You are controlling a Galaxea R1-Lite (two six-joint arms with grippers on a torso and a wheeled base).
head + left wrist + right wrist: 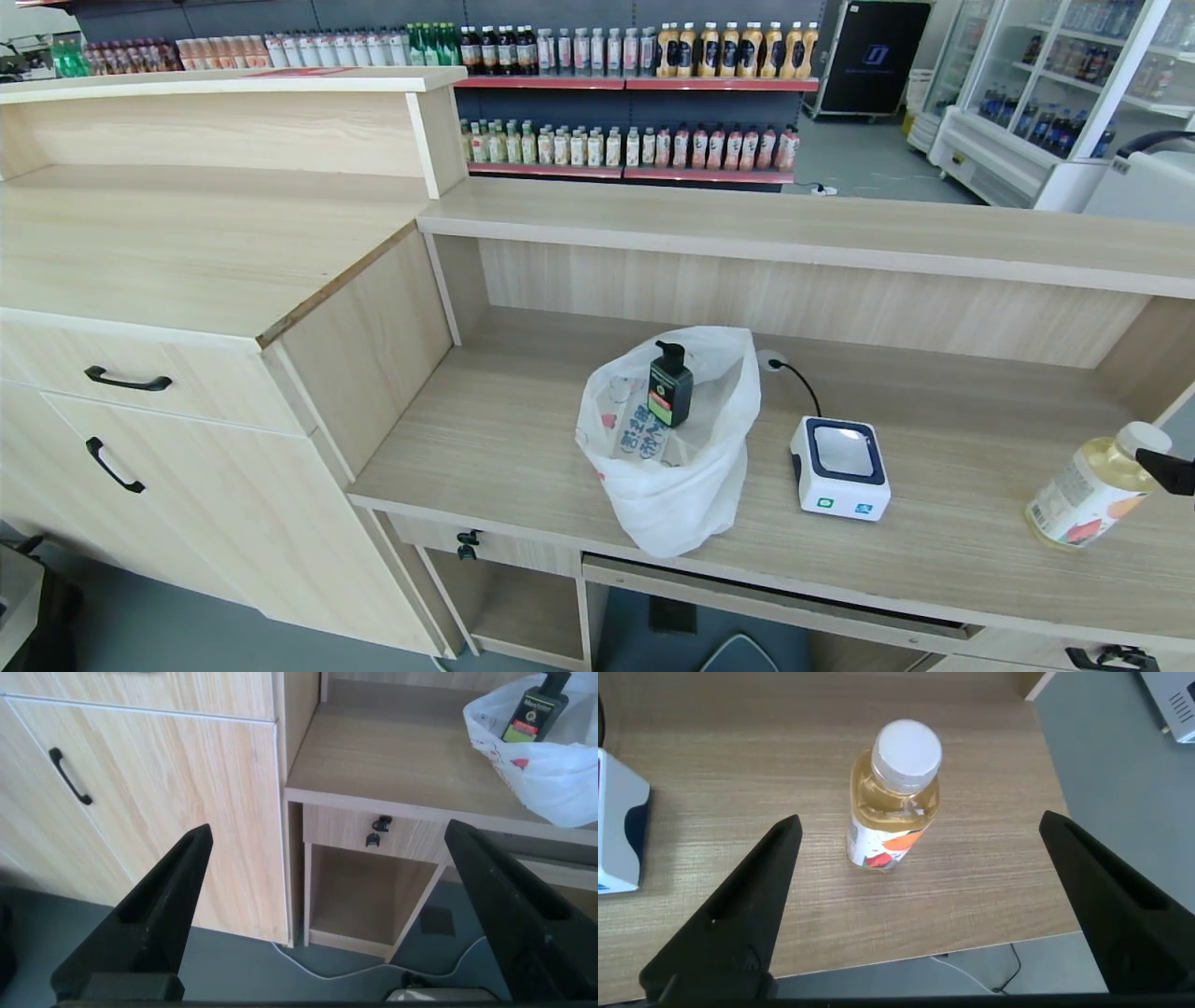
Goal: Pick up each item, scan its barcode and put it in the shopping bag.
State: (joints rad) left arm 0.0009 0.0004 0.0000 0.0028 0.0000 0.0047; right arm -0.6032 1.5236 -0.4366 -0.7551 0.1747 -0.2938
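A white shopping bag (686,495) stands open on the wooden counter (934,551). Inside it are a dark pump bottle (670,385) and a clear bottle (639,425). The white barcode scanner (838,467) sits just right of the bag. A bottle of yellow drink with a white cap (1097,485) stands near the counter's right end. My right gripper (922,821) hangs open above that bottle (895,798), one finger on each side and not touching it. Down beside the counter's front, my left gripper (329,831) is open and holds nothing.
A taller cabinet with black handles (126,381) adjoins the counter on the left. A raised ledge (803,233) runs along the back. The scanner's cable (798,378) leads to a hole in the counter behind the bag. A keyed drawer (378,833) sits under the counter's edge.
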